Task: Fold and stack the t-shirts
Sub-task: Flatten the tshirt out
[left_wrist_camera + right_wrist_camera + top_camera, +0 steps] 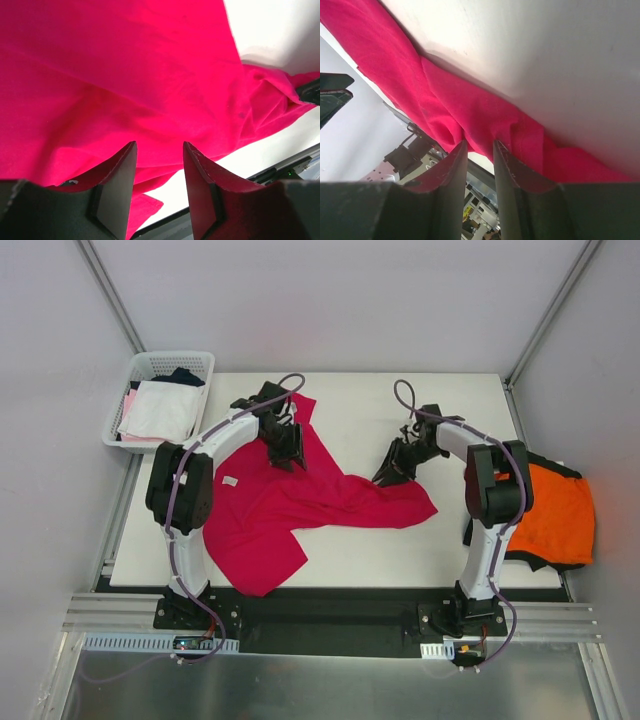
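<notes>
Clock directions as in the top view. The magenta shirt lies crumpled on the table, with a broad body at left running 12 to 6 and a long lobe reaching toward 3. The left gripper hangs over the body's far end, jaws partway apart with nothing between them, and cloth spreads from it toward 6. The right gripper meets the lobe's far edge, with cloth lying toward 6–7. Its jaws are narrow with a fold at the tips, but a grip cannot be told. The span between the grippers runs 9 to 3, so each arm is nearer its own end. The orange shirt sits at the 3 o'clock edge, well apart.
</notes>
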`<state>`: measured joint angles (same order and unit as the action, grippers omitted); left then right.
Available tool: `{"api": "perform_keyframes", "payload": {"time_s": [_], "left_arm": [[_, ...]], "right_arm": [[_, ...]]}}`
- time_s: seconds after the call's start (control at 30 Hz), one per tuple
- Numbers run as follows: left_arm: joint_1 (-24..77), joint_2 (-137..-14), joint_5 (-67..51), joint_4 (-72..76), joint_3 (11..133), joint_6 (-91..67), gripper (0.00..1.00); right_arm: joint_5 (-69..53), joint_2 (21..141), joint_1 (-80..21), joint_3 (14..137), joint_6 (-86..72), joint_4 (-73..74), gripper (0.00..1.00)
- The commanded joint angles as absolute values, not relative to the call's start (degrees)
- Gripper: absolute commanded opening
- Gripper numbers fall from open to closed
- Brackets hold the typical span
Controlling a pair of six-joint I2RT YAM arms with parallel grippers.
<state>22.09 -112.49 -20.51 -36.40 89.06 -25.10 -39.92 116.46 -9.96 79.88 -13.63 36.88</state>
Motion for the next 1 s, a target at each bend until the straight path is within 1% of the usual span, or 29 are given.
{"api": "perform_keyframes", "payload": {"time_s": [0.0,0.27,0.4,0.57,0.83,0.97], "left_arm": [[22.32,-109.78,-19.34,-35.69,86.93,-26.19,0.42],[22.32,-110.04,-19.33,-35.51,86.66,-26.72,0.42],[22.32,-112.05,-20.48,-35.42,87.71,-27.51,0.42],[22.41,-114.6,-21.79,-35.33,89.21,-28.56,0.42],[22.76,-115.67,-22.76,-35.16,90.08,-29.79,0.39],[24.78,-116.8,-23.46,-35.24,92.89,-29.27,0.4]], "right_arm": [[-41.31,112.15,-11.33,77.96,-12.13,38.76,0.31],[-39.64,107.23,-14.5,70.41,-9.85,41.39,0.31],[-38.24,107.84,-15.03,70.05,-8.62,41.92,0.31],[-38.23,110.91,-15.12,73.99,-8.61,42.01,0.31],[-38.76,116.36,-15.64,85.33,-9.05,44.82,0.31],[-38.94,116.89,-16.08,86.13,-9.05,45.26,0.32]]}}
